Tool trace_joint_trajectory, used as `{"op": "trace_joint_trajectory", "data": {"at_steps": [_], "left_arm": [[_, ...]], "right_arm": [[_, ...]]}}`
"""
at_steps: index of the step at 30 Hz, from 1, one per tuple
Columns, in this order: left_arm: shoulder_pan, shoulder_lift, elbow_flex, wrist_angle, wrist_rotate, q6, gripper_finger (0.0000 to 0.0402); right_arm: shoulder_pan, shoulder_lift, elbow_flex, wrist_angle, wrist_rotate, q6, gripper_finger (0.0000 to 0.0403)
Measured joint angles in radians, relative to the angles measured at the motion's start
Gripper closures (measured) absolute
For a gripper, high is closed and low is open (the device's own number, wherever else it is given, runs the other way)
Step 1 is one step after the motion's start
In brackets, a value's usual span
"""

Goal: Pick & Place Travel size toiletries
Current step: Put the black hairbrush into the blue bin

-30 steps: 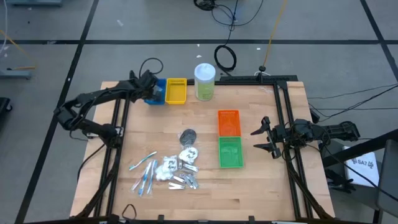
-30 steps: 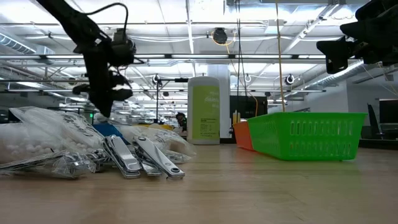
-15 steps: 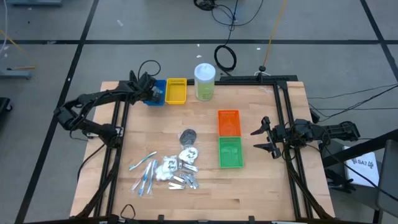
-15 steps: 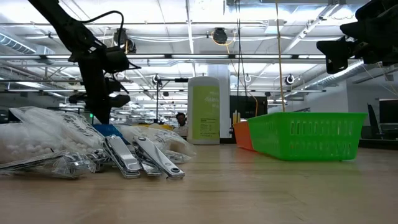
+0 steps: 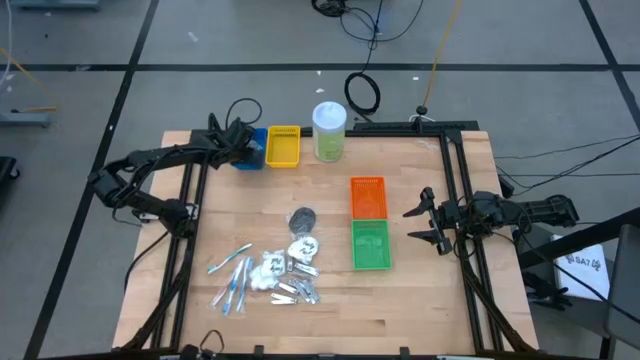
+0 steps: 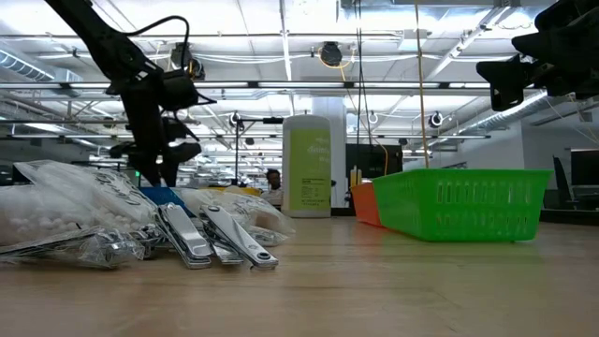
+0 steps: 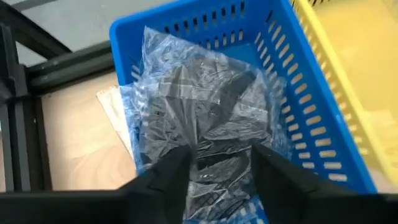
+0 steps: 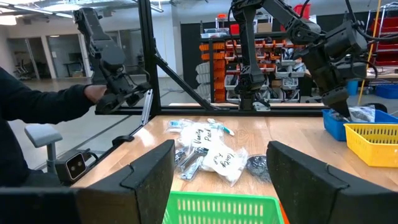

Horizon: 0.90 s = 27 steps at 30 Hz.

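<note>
Left hand [image 7: 214, 171] over the blue tray [image 7: 298, 93], fingers apart above a dark pad in clear wrap [image 7: 208, 115], possibly just touching it, right hand [image 5: 425, 222] open beside the green tray [image 5: 370, 245], remaining toiletries [image 5: 268, 272] heaped mid-counter [image 5: 420, 300]

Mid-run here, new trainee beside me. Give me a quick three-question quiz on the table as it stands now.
1. True or false: the left gripper is over the green tray.
2. What lies in the blue tray? A) a dark item in clear crinkly wrap B) nail clippers C) nothing
3. Which tray stands directly beside the tall clear jar?

Key:
1. False: it is over the blue tray, at the table's far left corner, fingers apart.
2. A
3. The yellow tray. The right gripper waits open, right of the green tray.
</note>
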Motion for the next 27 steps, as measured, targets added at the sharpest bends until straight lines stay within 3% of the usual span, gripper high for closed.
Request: {"op": "trace_joint_trajectory", "data": {"at_steps": [5, 10, 20, 27], "left_arm": [[-0.011, 0.000, 0.000, 0.027, 0.011, 0.006, 0.0170], [-0.010, 0.000, 0.000, 0.028, 0.022, 0.008, 0.0145], [-0.009, -0.001, 0.002, 0.062, 0.057, 0.045, 0.0155], [-0.014, -0.094, 0.019, 0.034, 0.034, 0.089, 0.0151]], "right_arm": [[0.000, 0.000, 0.000, 0.000, 0.000, 0.000, 0.0161], [0.000, 0.000, 0.000, 0.000, 0.000, 0.000, 0.0161], [0.000, 0.000, 0.000, 0.000, 0.000, 0.000, 0.0161], [0.000, 0.000, 0.000, 0.000, 0.000, 0.000, 0.0161]]}}
